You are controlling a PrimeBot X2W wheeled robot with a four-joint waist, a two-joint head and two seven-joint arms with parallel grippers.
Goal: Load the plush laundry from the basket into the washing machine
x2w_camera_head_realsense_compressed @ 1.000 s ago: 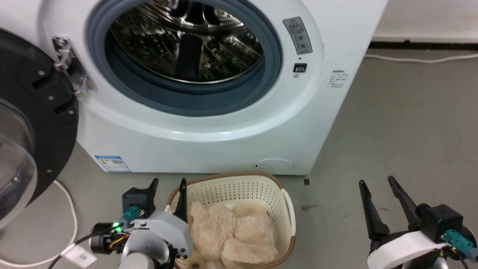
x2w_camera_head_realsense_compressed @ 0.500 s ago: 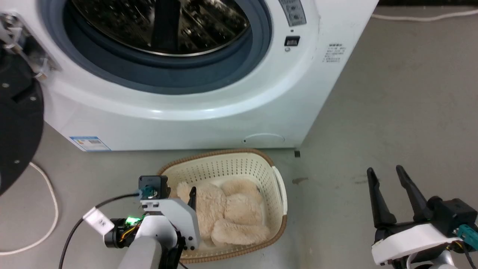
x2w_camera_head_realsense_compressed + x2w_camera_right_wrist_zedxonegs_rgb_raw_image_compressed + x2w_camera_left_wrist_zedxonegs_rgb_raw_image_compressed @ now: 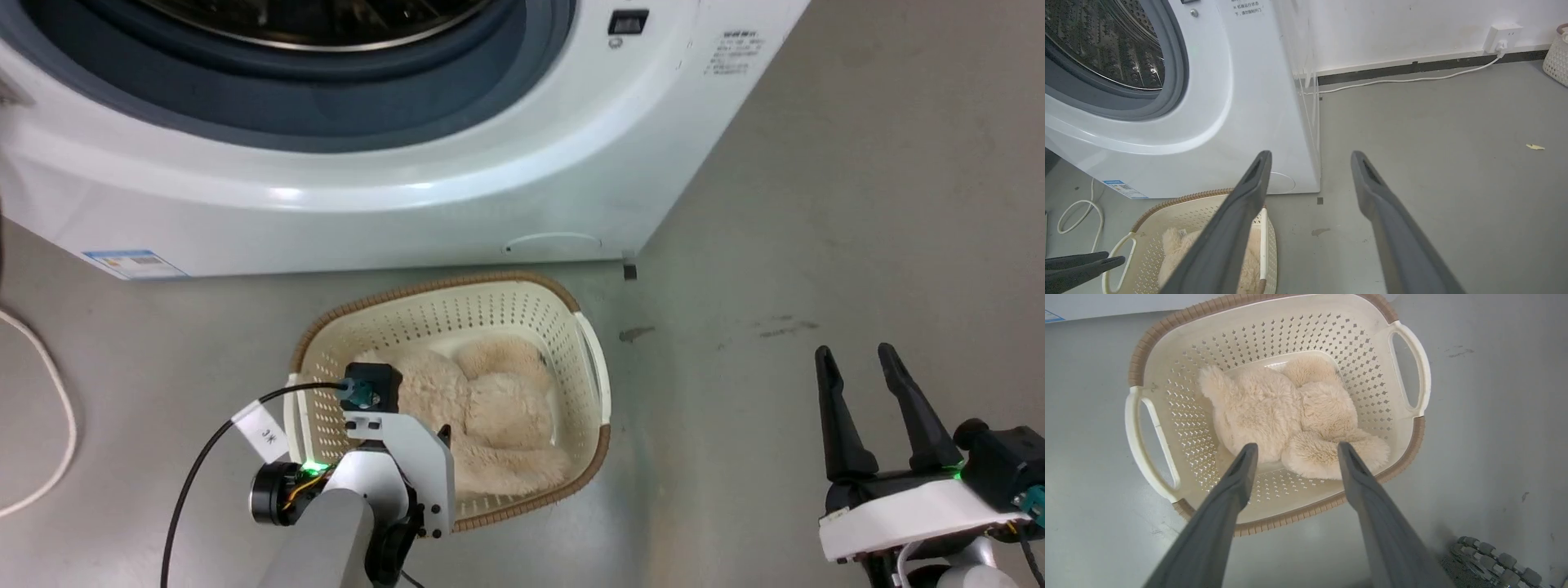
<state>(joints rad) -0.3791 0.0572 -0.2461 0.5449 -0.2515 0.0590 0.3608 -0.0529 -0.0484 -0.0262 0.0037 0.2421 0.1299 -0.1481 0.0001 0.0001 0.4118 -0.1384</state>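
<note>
You're working on a smooth grey floor [image 3: 816,204], lightly stained, with a white wall [image 3: 1392,24] and black skirting [image 3: 1433,65] behind. A white cable [image 3: 1412,78] runs to a socket [image 3: 1502,34]. The glossy white washing machine [image 3: 408,204] has a grey-blue gasket [image 3: 1175,81] and a perforated steel drum [image 3: 1106,45]. It stands just behind the basket [image 3: 1306,330], which is cream perforated plastic with a brown woven-look rim [image 3: 1167,324]. The shaggy, lumpy plush laundry [image 3: 1274,416] lies on the basket's floor. Your left hand [image 3: 1296,446] hangs above it, spread wide and empty. Your right hand [image 3: 856,351], also wide, sits well apart.

Grey floor [image 3: 816,204], basket [image 3: 457,318], washing machine [image 3: 367,220], cord [image 3: 73,425] (white)
</note>
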